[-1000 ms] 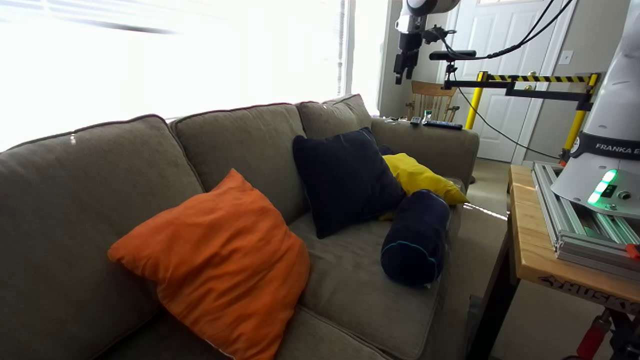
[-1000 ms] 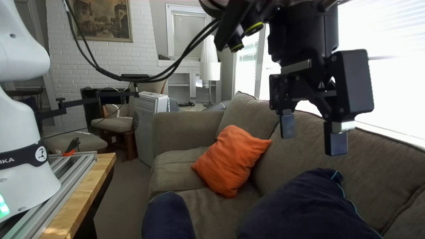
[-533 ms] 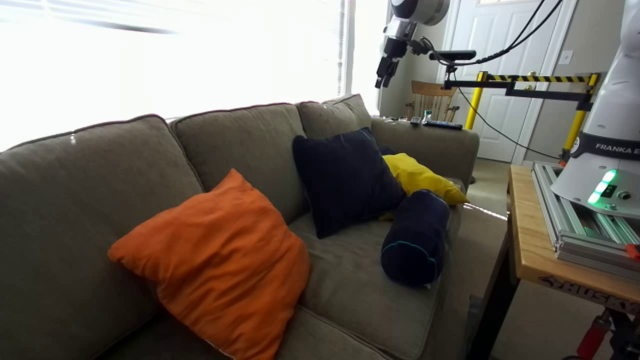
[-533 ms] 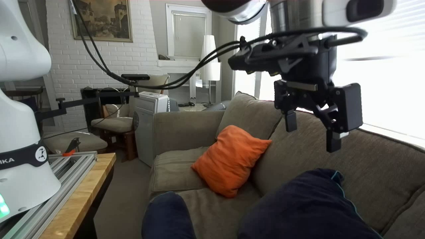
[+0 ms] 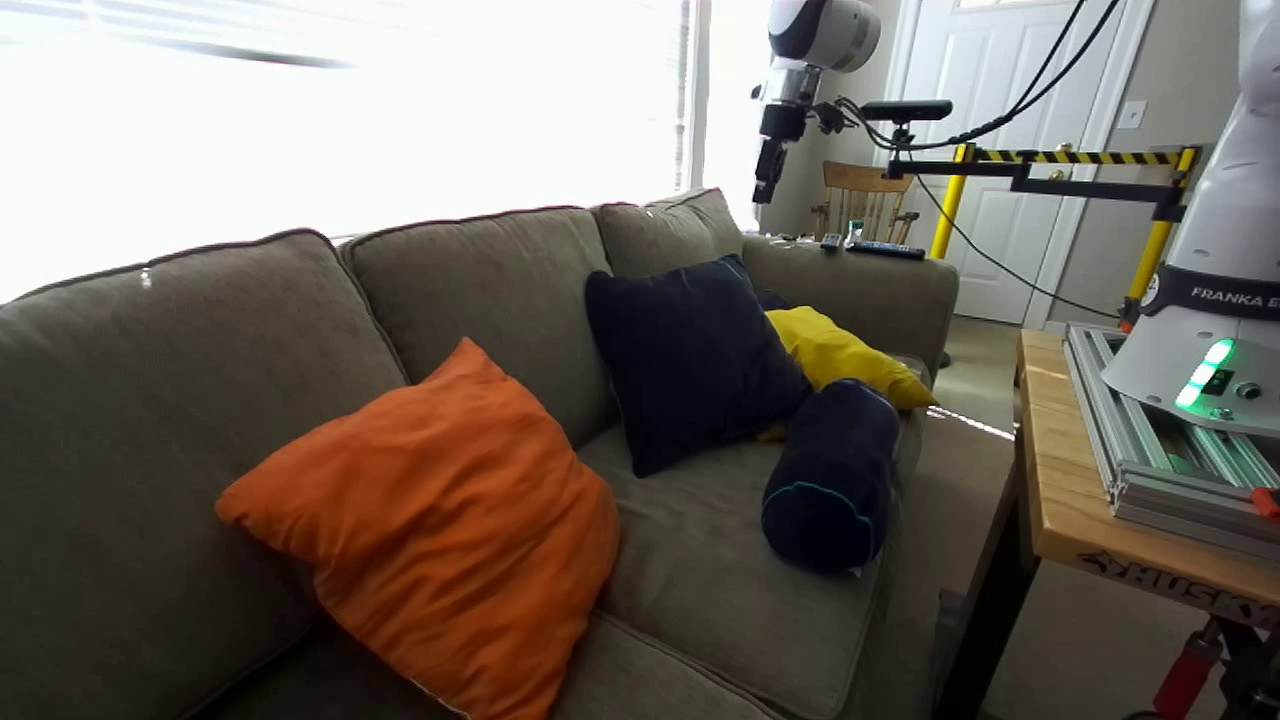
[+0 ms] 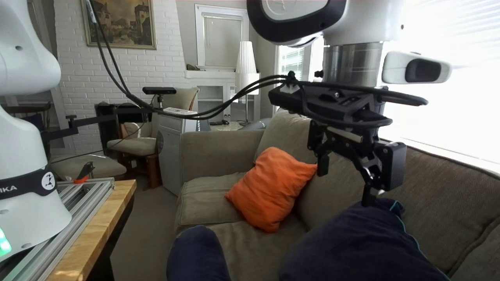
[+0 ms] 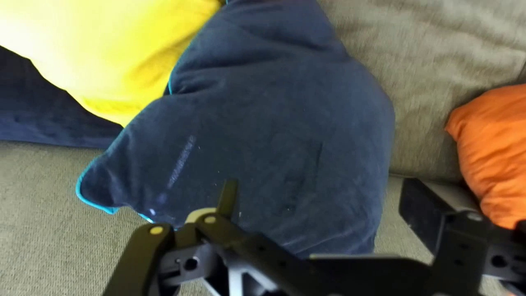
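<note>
Navy velvety square cushion with turquoise piping (image 5: 700, 365) leans against the back of the brown-grey fabric sofa (image 5: 480, 290). Black 2-finger gripper (image 6: 345, 181) hangs above it, parted, empty. For good purchase, I'd straddle a raised corner; the broad, soft face probably pinches poorly.

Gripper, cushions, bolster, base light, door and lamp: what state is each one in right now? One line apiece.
Gripper: open and empty
Navy square cushion: leaning against the sofa back
Navy bolster: lying on its side on the sofa seat
Yellow cushion: tilted, partly hidden behind the navy square cushion
Orange cushion: leaning against the sofa back
Base status light: lit green
Panelled door: looks shut
Pleated lamp: upright; cannot tell whether lit
</note>
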Robot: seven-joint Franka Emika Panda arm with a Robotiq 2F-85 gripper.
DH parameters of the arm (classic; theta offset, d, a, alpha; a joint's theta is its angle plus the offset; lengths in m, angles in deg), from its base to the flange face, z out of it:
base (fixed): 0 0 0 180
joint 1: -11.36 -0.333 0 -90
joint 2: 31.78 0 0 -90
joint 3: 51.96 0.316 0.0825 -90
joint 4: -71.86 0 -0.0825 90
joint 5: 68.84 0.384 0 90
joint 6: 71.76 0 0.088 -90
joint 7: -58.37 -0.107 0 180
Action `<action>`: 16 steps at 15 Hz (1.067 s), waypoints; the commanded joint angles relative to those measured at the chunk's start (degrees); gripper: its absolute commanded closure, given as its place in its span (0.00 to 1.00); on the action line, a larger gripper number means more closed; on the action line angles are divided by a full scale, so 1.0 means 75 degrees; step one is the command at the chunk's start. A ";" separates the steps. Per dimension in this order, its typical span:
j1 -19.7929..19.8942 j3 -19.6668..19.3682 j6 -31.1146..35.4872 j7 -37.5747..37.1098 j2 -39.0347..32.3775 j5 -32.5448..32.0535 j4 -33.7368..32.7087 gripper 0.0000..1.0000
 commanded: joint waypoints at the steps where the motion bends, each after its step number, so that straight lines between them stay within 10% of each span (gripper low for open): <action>1: -0.0130 -0.0262 -0.0185 -0.0545 -0.0446 -0.0997 -0.0307 0.00; 16: -0.0169 -0.0222 0.0707 -0.1126 -0.1117 -0.1278 -0.0001 0.00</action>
